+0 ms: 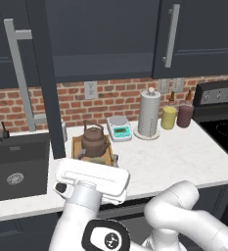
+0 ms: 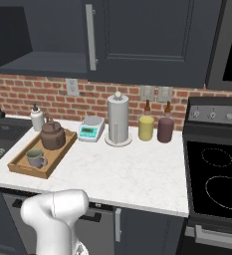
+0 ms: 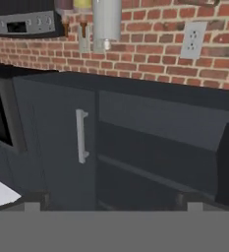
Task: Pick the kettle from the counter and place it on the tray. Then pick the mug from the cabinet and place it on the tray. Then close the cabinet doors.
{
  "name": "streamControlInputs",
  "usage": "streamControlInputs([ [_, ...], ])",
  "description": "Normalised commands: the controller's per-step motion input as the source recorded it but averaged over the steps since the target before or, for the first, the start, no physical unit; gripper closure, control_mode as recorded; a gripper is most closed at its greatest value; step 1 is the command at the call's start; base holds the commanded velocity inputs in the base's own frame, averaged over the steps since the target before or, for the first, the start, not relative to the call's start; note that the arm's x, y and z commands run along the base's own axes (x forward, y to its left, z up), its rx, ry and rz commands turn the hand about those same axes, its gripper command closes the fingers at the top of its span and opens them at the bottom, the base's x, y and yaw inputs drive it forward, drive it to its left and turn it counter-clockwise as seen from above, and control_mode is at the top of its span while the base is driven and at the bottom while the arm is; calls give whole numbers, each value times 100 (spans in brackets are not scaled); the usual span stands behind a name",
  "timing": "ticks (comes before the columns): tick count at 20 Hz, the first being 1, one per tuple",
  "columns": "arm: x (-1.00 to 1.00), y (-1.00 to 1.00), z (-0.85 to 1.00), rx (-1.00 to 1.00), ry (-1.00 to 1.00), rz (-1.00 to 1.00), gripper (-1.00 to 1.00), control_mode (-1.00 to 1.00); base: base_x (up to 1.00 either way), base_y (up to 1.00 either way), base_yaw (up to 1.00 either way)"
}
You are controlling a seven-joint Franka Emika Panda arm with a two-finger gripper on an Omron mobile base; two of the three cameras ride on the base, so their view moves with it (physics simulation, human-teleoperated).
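Brown kettle sits on the tray, at the tray's far end toward the brick wall; the mug stands on the same tray at the near end, just in front of the kettle. Tray lies on the counter near its left end, just beside the sink, its long side running from the front edge toward the wall. In the left base view the kettle and tray show beyond the hand, with the mug hidden behind it. Cabinet stands open on the sink side: one door is swung out edge-on toward the camera, its bar handle in front of the sink, and a dark shelf shows inside in the hand view. The other door is shut. Gripper points at the cabinet, fingers spread wide and holding nothing. A scale, towel roll, yellow jar and maroon jar line the counter's back edge; a stove adjoins its right end.
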Motion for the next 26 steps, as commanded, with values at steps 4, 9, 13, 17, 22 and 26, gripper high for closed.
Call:
streamControlInputs([
  [4, 32, 31, -23, 0, 10, 14, -100, -100, 0, 0, 0],
  [9, 25, 32, -10, 0, 3, 12, -100, -100, 0, 0, 0],
  [13, 14, 36, 0, 0, 0, 10, -100, -100, 0, 0, 0],
  [17, 11, 36, 0, 0, 0, 5, -100, -100, 0, 0, 0],
  [22, 3, 28, 0, 0, 0, 0, -100, -100, 0, 0, 0],
  [26, -5, 6, 0, 0, 0, 0, -100, -100, 0, 0, 0],
])
